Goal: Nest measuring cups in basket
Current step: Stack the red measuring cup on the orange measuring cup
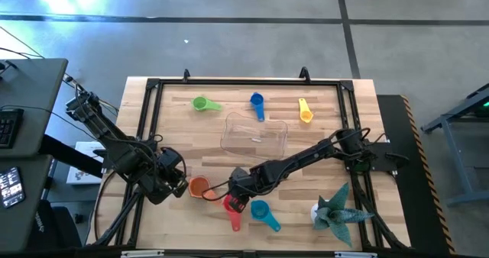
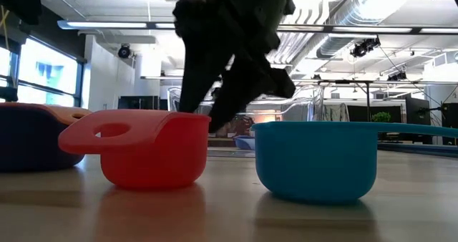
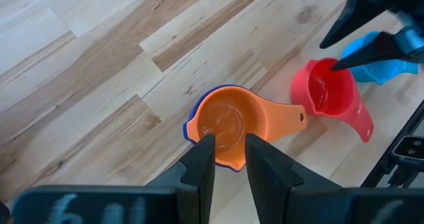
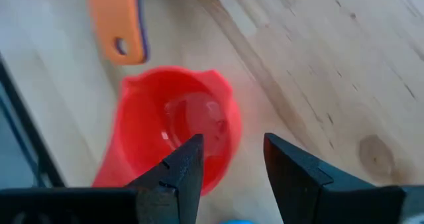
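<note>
1. From overhead I see my left gripper (image 1: 186, 185) at the near left of the table, right at the orange cup (image 1: 199, 186)
2. In the left wrist view its fingers (image 3: 201, 159) stand narrow, one on each side of the near rim of the orange cup (image 3: 225, 124); I read it as hovering above that rim, with the bowl upright on the wood
3. A blue-purple edge shows under the orange bowl, so another cup (image 3: 188, 127) sits beneath it, nested
4. My right gripper (image 1: 236, 199) reaches across from the right side to the red cup (image 1: 231, 207), which lies just right of the orange one
5. The right wrist view shows its fingers (image 4: 182, 169) apart, one inside the bowl of the red cup (image 4: 173, 128) and the other outside its wall; I can't tell whether either touches it, and the cup rests on the table, not clamped
6. In the low view the red cup (image 2: 150, 147) stands upright on the table with the dark gripper coming down behind it, and a teal cup (image 2: 316, 160) stands just beside it
7. Overhead, the teal cup (image 1: 262, 212) lies just right of the red one
8. The basket (image 1: 254, 135) sits mid-table, well apart from both grippers; I see no cup in it
9. Beyond the basket, a green cup (image 1: 202, 103), a blue cup (image 1: 257, 102) and a yellow cup (image 1: 305, 111) lie in a row along the far side
10. A spiky potted plant (image 1: 336, 210) sits at the near right corner
</note>
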